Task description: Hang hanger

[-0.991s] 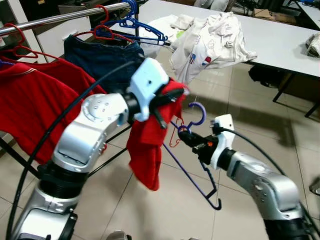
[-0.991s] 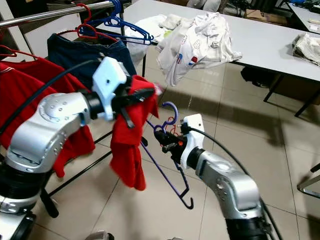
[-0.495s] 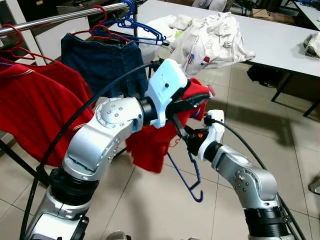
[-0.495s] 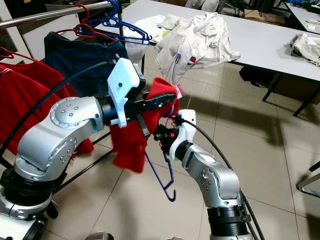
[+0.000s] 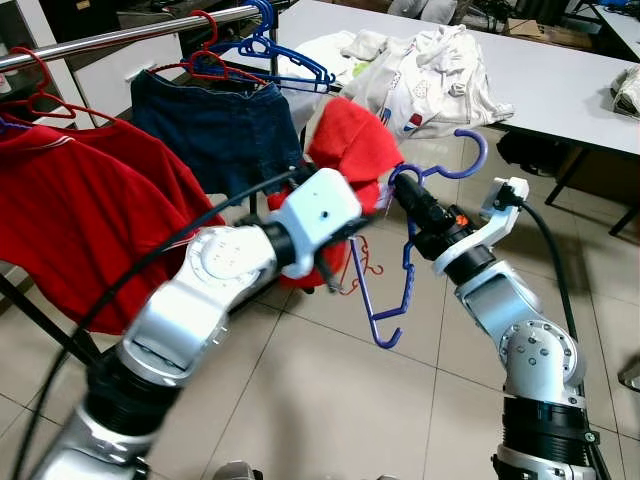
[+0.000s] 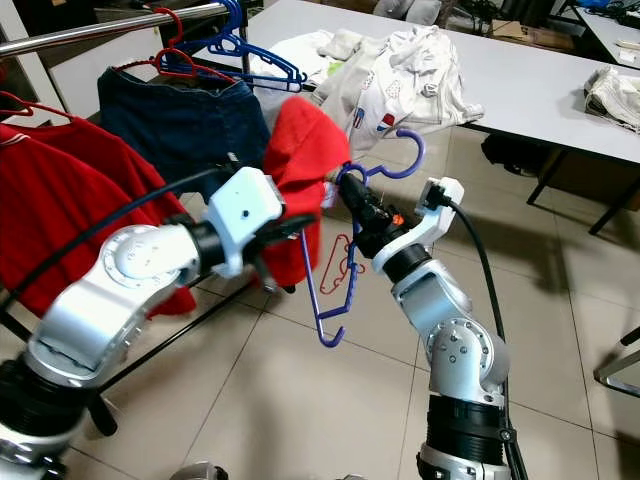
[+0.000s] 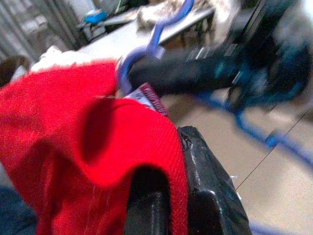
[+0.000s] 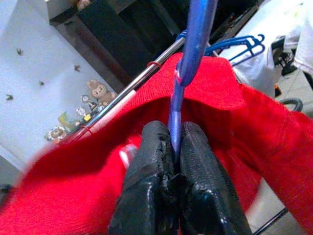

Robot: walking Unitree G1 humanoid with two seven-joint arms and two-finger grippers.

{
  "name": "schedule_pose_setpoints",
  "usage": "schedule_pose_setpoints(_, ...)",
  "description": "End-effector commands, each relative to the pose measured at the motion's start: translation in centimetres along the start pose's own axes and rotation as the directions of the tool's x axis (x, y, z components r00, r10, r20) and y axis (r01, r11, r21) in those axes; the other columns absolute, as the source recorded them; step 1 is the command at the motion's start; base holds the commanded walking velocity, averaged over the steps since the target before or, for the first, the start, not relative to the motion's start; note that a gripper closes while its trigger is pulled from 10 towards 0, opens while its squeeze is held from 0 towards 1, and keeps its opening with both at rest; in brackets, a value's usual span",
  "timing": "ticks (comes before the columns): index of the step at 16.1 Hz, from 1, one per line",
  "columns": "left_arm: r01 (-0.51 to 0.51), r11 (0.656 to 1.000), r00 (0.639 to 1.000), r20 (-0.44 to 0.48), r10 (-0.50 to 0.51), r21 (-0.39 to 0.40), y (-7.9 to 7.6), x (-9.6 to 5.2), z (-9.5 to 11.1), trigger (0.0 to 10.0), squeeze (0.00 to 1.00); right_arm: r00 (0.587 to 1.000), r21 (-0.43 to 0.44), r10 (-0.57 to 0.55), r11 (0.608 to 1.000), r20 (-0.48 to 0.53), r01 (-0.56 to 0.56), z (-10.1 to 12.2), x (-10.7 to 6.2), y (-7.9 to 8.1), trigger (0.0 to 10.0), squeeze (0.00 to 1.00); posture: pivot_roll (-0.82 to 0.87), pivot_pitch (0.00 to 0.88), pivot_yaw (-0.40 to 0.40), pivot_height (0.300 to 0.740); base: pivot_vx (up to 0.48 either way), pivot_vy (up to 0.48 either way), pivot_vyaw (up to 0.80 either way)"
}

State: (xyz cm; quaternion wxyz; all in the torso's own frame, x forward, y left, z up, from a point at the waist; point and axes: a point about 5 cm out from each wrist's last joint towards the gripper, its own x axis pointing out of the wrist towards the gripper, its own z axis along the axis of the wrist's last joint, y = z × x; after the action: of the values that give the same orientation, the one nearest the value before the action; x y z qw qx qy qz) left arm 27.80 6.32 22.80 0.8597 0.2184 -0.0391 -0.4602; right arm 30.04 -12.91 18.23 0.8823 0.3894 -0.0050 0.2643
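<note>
Right gripper [image 5: 402, 190]: clenched on the neck of the blue hanger [image 5: 405, 270], just below its hook, which points up and away toward the table. In the right wrist view the two black fingers [image 8: 151, 181] pinch the thin blue wire between them, tight, red cloth bunched behind.

Left gripper [image 7: 166, 205]: closed on a fold of the red shirt [image 5: 345, 145], held up beside the hanger's neck; the cloth sits bundled between the two arms, only partly draped over the frame, whose lower bar hangs tilted toward the floor.

Clothes rail [image 5: 130, 32]: metal bar, up and to the robot's left, well apart from the raised hanger. Carries:
- red hangers [image 5: 200, 60] and blue hangers [image 5: 285, 55], some bare;
- dark blue jeans [image 5: 210, 125];
- another red shirt [image 5: 80, 215].

Table [image 5: 560, 80]: beyond, grey top, white clothes [image 5: 430, 70] heaped on it.

Step in hand, as judged: hanger and shirt lifted, not yet on the rail. To do it well, keep the pinch firm so the hook stays upright, turn its open side toward the bar, carry it above the rail into a free gap beside the jeans, then lower. The left grip should support the shirt without dragging it off the frame.
</note>
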Motion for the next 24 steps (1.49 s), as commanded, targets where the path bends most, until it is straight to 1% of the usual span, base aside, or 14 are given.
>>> schedule_pose_setpoints(1, 0.038, 0.999, 0.999, 0.029, -0.038, 0.010, -0.6, -0.3, 0.6, 10.0, 0.00, 0.998, 0.018, -0.006, 1.000, 0.055, 0.005, 0.9, -0.3, 0.0, 10.0, 0.00, 0.05, 0.044, -0.061, 0.740, 0.000, 0.000, 0.00)
schedule_pose_setpoints(3, 0.043, 0.999, 0.999, 0.009, -0.043, 0.019, -1.0, -0.4, 0.1, 10.0, 0.00, 0.996, 0.054, -0.018, 0.998, 0.082, 0.013, 1.2, -0.2, 0.0, 10.0, 0.00, 0.05, 0.044, -0.063, 0.740, 0.000, 0.000, 0.00)
schedule_pose_setpoints(5, 0.003, 0.999, 1.000, -0.005, -0.003, -0.048, -0.7, -0.8, -0.7, 10.0, 0.00, 0.987, 0.083, -0.082, 0.994, 0.137, 0.071, 2.1, 0.3, -0.6, 10.0, 0.00, 0.05, 0.044, -0.060, 0.740, 0.000, 0.000, 0.00)
schedule_pose_setpoints(7, 0.033, 0.993, 0.999, 0.043, -0.029, -0.115, -0.8, -1.4, 0.0, 10.0, 0.00, 0.959, 0.072, -0.217, 0.976, 0.180, 0.207, 3.0, 0.7, -2.2, 10.0, 0.00, 0.05, 0.044, -0.064, 0.740, 0.000, 0.000, 0.00)
schedule_pose_setpoints(9, 0.054, 0.988, 0.996, 0.077, -0.043, -0.146, -0.9, -1.5, 0.6, 10.0, 0.00, 0.943, 0.064, -0.271, 0.963, 0.193, 0.263, 3.3, 0.8, -2.9, 10.0, 0.00, 0.05, 0.043, -0.066, 0.740, 0.000, 0.000, 0.00)
schedule_pose_setpoints(10, 0.072, 0.984, 0.994, 0.094, -0.058, -0.162, -1.1, -1.6, 0.9, 10.0, 0.00, 0.930, 0.081, -0.308, 0.951, 0.203, 0.297, 3.4, 0.9, -3.4, 10.0, 0.00, 0.05, 0.044, -0.067, 0.740, 0.000, 0.000, 0.00)
schedule_pose_setpoints(11, 0.094, 0.981, 0.992, 0.104, -0.077, -0.171, -1.3, -1.6, 1.1, 10.0, 0.00, 0.909, 0.137, -0.354, 0.934, 0.221, 0.331, 3.6, 1.1, -3.8, 10.0, 0.00, 0.06, 0.044, -0.067, 0.740, 0.000, 0.000, 0.00)
schedule_pose_setpoints(12, 0.107, 0.981, 0.992, 0.091, -0.093, -0.160, -1.4, -1.6, 1.0, 10.0, 0.00, 0.891, 0.202, -0.387, 0.917, 0.238, 0.345, 3.8, 1.3, -4.1, 10.0, 0.00, 0.06, 0.043, -0.067, 0.740, 0.000, 0.000, 0.00)
schedule_pose_setpoints(13, 0.108, 0.983, 0.994, 0.047, -0.102, -0.145, -1.5, -1.6, 0.4, 10.0, 0.00, 0.879, 0.267, -0.403, 0.903, 0.256, 0.336, 4.1, 1.5, -4.3, 10.0, 0.00, 0.06, 0.043, -0.066, 0.740, 0.000, 0.000, 0.00)
schedule_pose_setpoints(14, 0.126, 0.981, 0.992, 0.009, -0.126, -0.148, -1.8, -1.7, -0.2, 10.0, 0.00, 0.867, 0.319, -0.418, 0.889, 0.271, 0.328, 4.3, 1.7, -4.4, 10.0, 0.00, 0.05, 0.042, -0.064, 0.740, 0.000, 0.000, 0.00)
schedule_pose_setpoints(15, 0.146, 0.976, 0.989, 0.005, -0.147, -0.161, -2.1, -1.8, -0.3, 10.0, 0.00, 0.854, 0.383, -0.434, 0.869, 0.286, 0.313, 4.5, 1.9, -4.6, 10.0, 0.00, 0.05, 0.043, -0.063, 0.740, 0.000, 0.000, 0.00)
schedule_pose_setpoints(17, 0.148, 0.972, 0.989, 0.009, -0.148, -0.182, -2.1, -1.6, -0.1, 10.0, 0.00, 0.852, 0.430, -0.438, 0.853, 0.285, 0.295, 4.6, 2.1, -4.6, 10.0, 0.00, 0.05, 0.043, -0.064, 0.740, 0.000, 0.000, 0.00)
schedule_pose_setpoints(18, 0.145, 0.973, 0.989, 0.009, -0.146, -0.182, -2.1, -1.5, -0.1, 10.0, 0.00, 0.853, 0.447, -0.439, 0.847, 0.282, 0.288, 4.6, 2.2, -4.6, 10.0, 0.00, 0.05, 0.043, -0.064, 0.740, 0.000, 0.000, 0.00)
schedule_pose_setpoints(24, 0.145, 0.973, 0.989, 0.009, -0.146, -0.182, -2.1, -1.5, -0.1, 10.0, 0.00, 0.853, 0.447, -0.439, 0.847, 0.282, 0.288, 4.6, 2.2, -4.6, 10.0, 0.00, 0.05, 0.043, -0.064, 0.740, 0.000, 0.000, 0.00)
